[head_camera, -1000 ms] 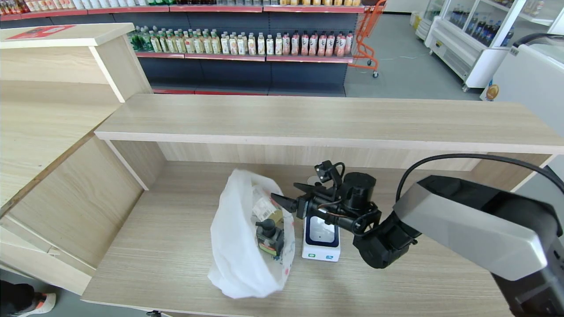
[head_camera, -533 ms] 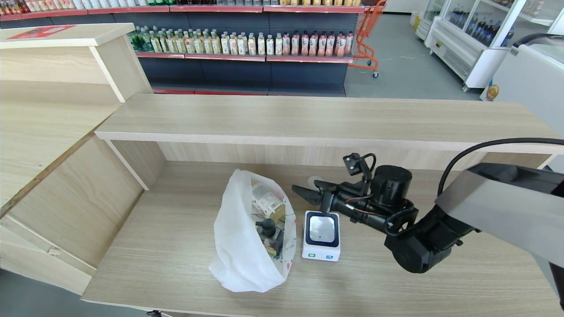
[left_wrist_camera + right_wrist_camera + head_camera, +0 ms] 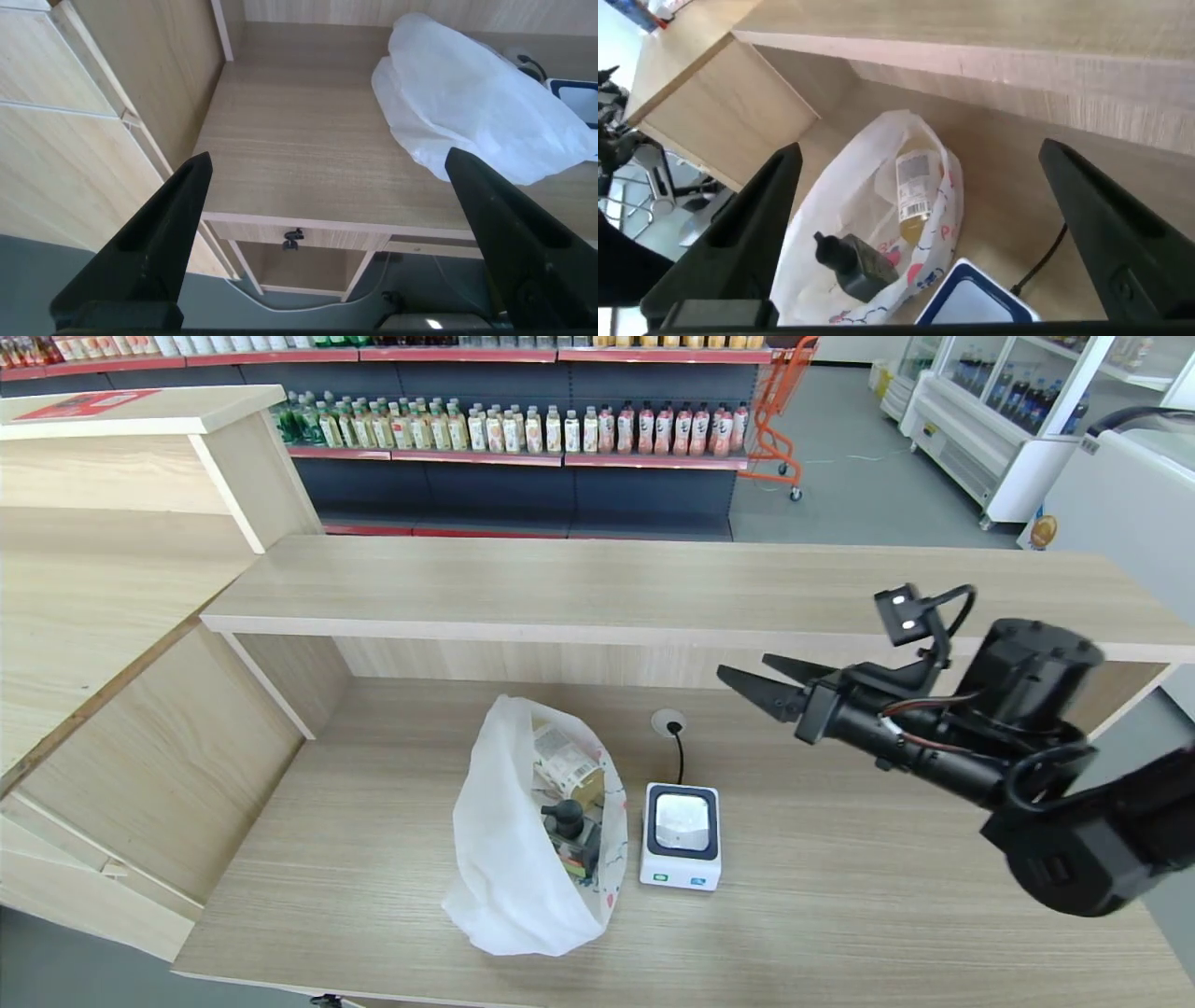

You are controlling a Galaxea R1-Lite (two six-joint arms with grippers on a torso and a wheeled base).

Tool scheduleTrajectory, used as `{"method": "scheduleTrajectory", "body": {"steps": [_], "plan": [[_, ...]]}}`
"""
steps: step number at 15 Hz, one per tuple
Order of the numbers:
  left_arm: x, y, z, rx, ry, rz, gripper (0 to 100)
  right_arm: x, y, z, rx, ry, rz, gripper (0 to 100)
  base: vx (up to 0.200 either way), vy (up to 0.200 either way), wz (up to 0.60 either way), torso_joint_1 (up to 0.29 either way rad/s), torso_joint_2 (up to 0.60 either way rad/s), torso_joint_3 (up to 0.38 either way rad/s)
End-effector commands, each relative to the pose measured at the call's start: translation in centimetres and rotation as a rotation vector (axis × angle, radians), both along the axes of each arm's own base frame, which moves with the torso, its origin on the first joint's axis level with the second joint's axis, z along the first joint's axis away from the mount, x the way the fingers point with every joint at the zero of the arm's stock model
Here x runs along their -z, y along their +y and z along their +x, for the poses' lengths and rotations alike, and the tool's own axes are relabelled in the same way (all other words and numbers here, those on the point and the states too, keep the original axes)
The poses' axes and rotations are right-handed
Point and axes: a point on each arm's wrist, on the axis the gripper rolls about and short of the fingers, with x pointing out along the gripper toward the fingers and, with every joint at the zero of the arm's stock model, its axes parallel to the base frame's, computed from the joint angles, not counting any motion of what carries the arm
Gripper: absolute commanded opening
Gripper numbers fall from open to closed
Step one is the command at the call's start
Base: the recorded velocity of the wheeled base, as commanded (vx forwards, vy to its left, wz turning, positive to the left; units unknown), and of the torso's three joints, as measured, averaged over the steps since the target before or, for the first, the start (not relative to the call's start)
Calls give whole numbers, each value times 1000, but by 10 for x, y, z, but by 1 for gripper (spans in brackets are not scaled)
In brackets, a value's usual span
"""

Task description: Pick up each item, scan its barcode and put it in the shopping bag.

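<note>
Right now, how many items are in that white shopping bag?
2 in view: a dark black-capped bottle nearer the counter's front edge, and a white-labelled bottle just behind it, toward the back wall. The shopping bag could hide more.

We see the white plastic shopping bag [image 3: 509,859] slumped on the wooden counter [image 3: 840,905], its mouth gaping open. Inside it we make out 2 items: a yellowish bottle [image 3: 567,767] with a white barcode label, lying tilted, and a dark bottle [image 3: 571,845] with a black cap. Just beside the bag, on its right, sits the white barcode scanner [image 3: 681,870], window facing up.
</note>
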Motion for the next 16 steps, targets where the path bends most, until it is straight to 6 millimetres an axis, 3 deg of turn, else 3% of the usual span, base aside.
{"method": "scheduleTrajectory", "body": {"steps": [1,3,4,6,7,8,10,14,16], "plan": [[0,0,0,0,2,0,100,-62,-37,-87,-8,-163,13,100,0,0,0,0,0,0],[0,0,0,-1,2,0,100,-64,-47,-113,13,-177,-14,100,0,0,0,0,0,0],[0,0,0,-1,2,0,100,-49,-63,-138,93,-140,-88,100,0,0,0,0,0,0],[0,0,0,-1,2,0,100,-24,-75,-174,170,-69,-128,100,0,0,0,0,0,0],[0,0,0,0,2,0,100,-6,-84,-205,213,-54,-160,100,0,0,0,0,0,0],[0,0,0,-1,2,0,100,0,-87,-214,224,-56,-179,100,0,0,0,0,0,0],[0,0,0,-1,2,0,100,37,-102,-258,376,-3,-235,100,0,0,0,0,0,0],[0,0,0,-1,2,0,100,76,-116,-301,601,-6,-244,100,0,0,0,0,0,0],[0,0,0,-1,2,0,100,98,-120,-312,759,109,-262,100,0,0,0,0,0,0]]}}
